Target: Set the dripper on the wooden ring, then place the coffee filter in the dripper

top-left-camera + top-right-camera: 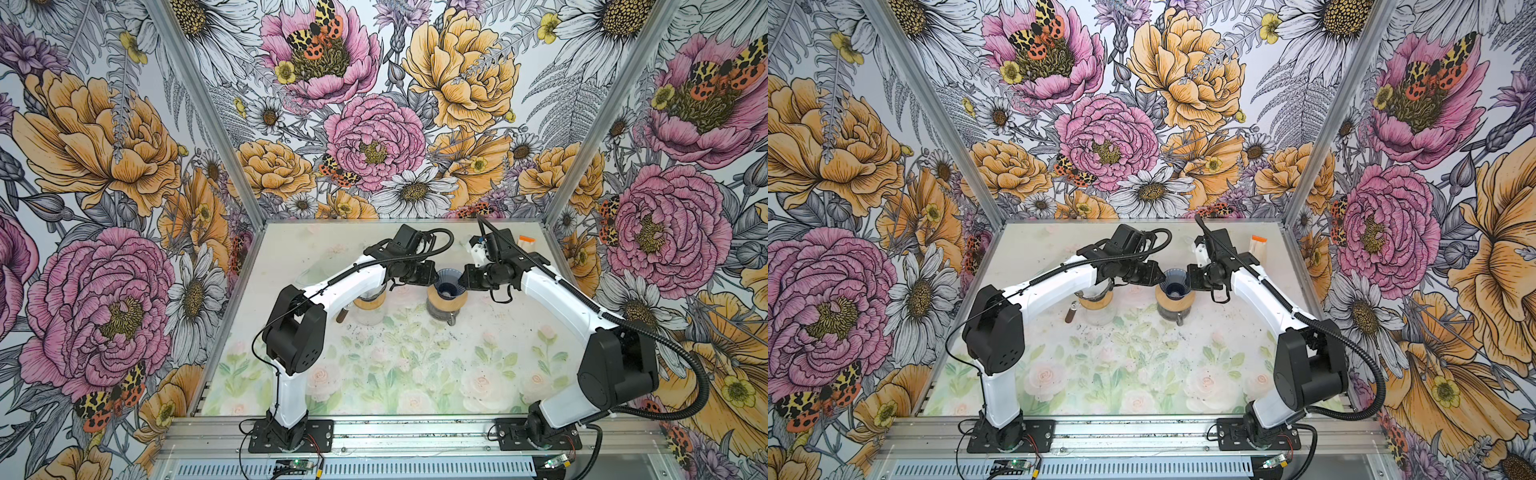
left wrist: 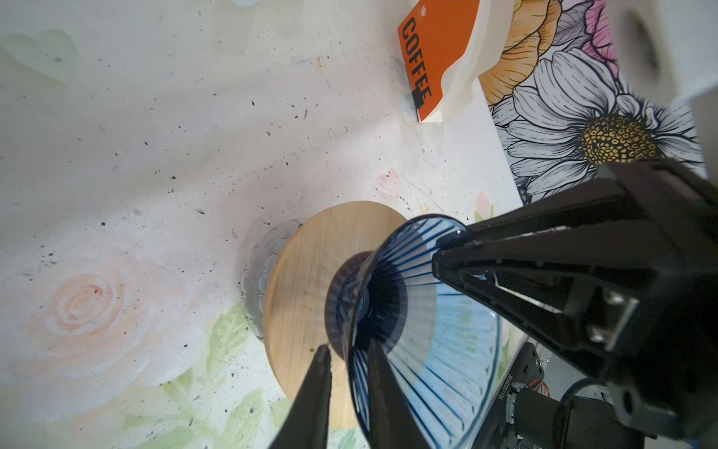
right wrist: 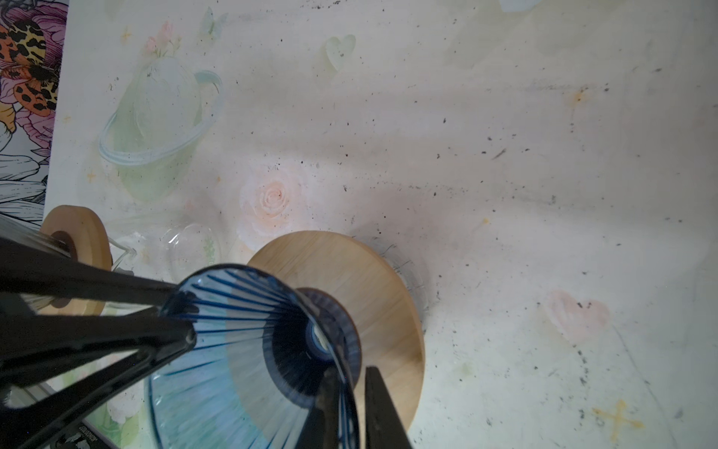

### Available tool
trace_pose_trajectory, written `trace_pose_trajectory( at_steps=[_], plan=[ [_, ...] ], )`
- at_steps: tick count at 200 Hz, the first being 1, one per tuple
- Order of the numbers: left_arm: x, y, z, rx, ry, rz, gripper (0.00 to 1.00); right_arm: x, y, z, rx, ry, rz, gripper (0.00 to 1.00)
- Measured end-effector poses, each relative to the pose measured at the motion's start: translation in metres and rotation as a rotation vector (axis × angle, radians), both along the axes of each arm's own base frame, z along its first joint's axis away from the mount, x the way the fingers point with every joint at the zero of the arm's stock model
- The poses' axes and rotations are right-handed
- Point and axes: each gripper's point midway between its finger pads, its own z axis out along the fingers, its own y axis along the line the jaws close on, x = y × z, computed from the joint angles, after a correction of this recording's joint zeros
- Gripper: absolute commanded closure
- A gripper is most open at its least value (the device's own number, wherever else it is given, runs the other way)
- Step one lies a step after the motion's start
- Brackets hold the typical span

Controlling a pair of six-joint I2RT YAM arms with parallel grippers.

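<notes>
The coffee filter is a ribbed blue glass cone on a round wooden collar (image 2: 303,280) (image 3: 380,280), over a glass carafe (image 1: 446,313) at mid-table. My left gripper (image 2: 349,346) (image 1: 430,276) straddles the filter's (image 2: 447,330) rim on one side. One finger is inside the cone; the other stands outside, a sliver off the glass. My right gripper (image 3: 351,371) (image 1: 465,278) straddles the opposite rim of the filter (image 3: 233,311) the same way. Both stand narrowly open.
A second carafe with a wooden collar (image 1: 370,301) (image 3: 77,248) stands just left of the first, under my left arm. An orange-and-white coffee bag (image 2: 431,58) (image 1: 525,241) stands at the back right by the wall. Dark specks dot the floral table cover (image 1: 374,365).
</notes>
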Motion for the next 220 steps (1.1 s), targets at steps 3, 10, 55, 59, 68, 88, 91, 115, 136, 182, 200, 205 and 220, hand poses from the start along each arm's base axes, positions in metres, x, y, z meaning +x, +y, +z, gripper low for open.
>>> trace_pose_trajectory(
  at_steps=[3, 10, 55, 59, 68, 88, 91, 115, 136, 182, 200, 205, 220],
  plan=[
    [0.0, 0.0, 0.0, 0.001, 0.001, 0.0, 0.78, 0.0, 0.0, 0.0, 0.0, 0.002, -0.001, 0.8],
    [0.0, 0.0, -0.001, 0.002, 0.003, 0.0, 0.77, 0.0, 0.0, 0.002, 0.0, 0.003, -0.002, 0.79],
    [0.001, 0.0, 0.006, -0.001, -0.002, 0.0, 0.73, 0.006, 0.001, 0.019, 0.008, -0.027, -0.001, 0.69],
    [0.001, 0.0, 0.006, -0.002, -0.003, 0.0, 0.73, 0.007, 0.002, 0.02, 0.01, -0.029, -0.003, 0.68],
    [0.001, -0.001, 0.007, -0.003, -0.004, 0.0, 0.72, 0.008, 0.002, 0.023, 0.01, -0.036, -0.001, 0.67],
    [0.001, -0.001, 0.008, -0.004, -0.006, 0.0, 0.7, 0.009, 0.002, 0.025, 0.01, -0.039, -0.002, 0.65],
    [0.001, -0.001, 0.009, -0.004, -0.007, 0.0, 0.7, 0.009, 0.002, 0.025, 0.01, -0.039, -0.004, 0.65],
    [0.002, -0.001, 0.011, -0.006, -0.013, -0.003, 0.66, 0.01, 0.0, 0.028, 0.0, -0.051, -0.01, 0.64],
    [0.001, 0.0, 0.018, -0.01, -0.026, -0.003, 0.63, 0.01, -0.003, 0.034, -0.009, -0.069, -0.019, 0.64],
    [0.0, 0.012, 0.063, -0.033, -0.135, 0.02, 0.5, 0.007, -0.015, 0.063, -0.038, -0.161, -0.056, 0.64],
    [-0.002, 0.017, 0.087, -0.054, -0.194, 0.025, 0.41, 0.005, -0.025, 0.08, -0.051, -0.217, -0.086, 0.63],
    [-0.002, 0.018, 0.094, -0.06, -0.213, 0.025, 0.38, 0.004, -0.029, 0.085, -0.054, -0.233, -0.097, 0.63],
    [-0.003, 0.022, 0.111, -0.075, -0.258, 0.032, 0.29, 0.002, -0.044, 0.099, -0.067, -0.278, -0.142, 0.64]
  ],
)
